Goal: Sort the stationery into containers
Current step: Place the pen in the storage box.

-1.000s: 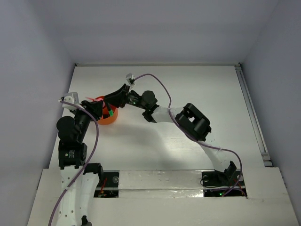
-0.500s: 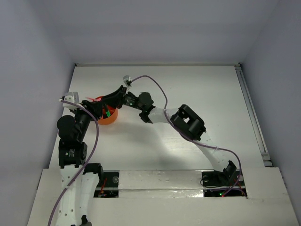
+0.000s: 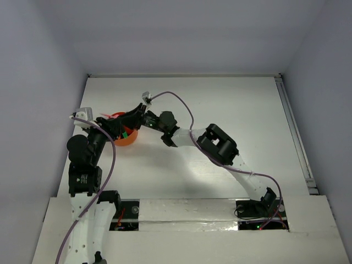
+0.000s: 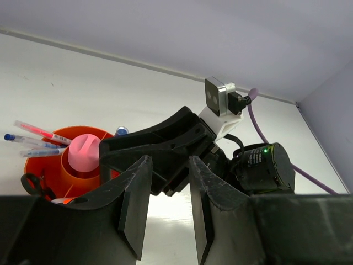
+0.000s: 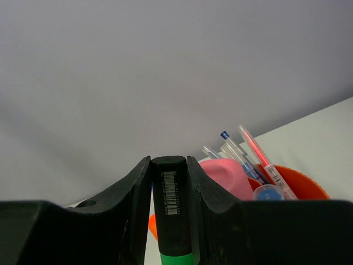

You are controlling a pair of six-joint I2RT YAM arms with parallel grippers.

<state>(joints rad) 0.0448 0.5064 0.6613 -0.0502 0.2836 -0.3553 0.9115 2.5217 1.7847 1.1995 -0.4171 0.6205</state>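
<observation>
My right gripper (image 5: 168, 160) is shut on a black-bodied green highlighter (image 5: 170, 210), which stands upright between the jaws. In the top view this gripper (image 3: 124, 128) hangs over the round orange container (image 3: 131, 139) at the table's left side. Inside the container (image 5: 300, 182) stand a pink-capped bottle (image 5: 226, 174), a blue-capped bottle (image 5: 268, 192) and thin pens (image 5: 242, 148). My left gripper (image 4: 169, 165) is open and holds nothing. It sits just beside the container (image 4: 55, 165), facing the right gripper's black fingers (image 4: 160, 146). A scissors handle (image 4: 32, 185) shows at the rim.
The left wall runs close behind the container. The right arm's purple cable (image 3: 184, 107) arcs over the table's middle. White tabletop (image 3: 236, 104) spreads to the right and far side.
The right arm has reached slightly farther left, still holding the green highlighter over the orange container. The left arm has not moved.
</observation>
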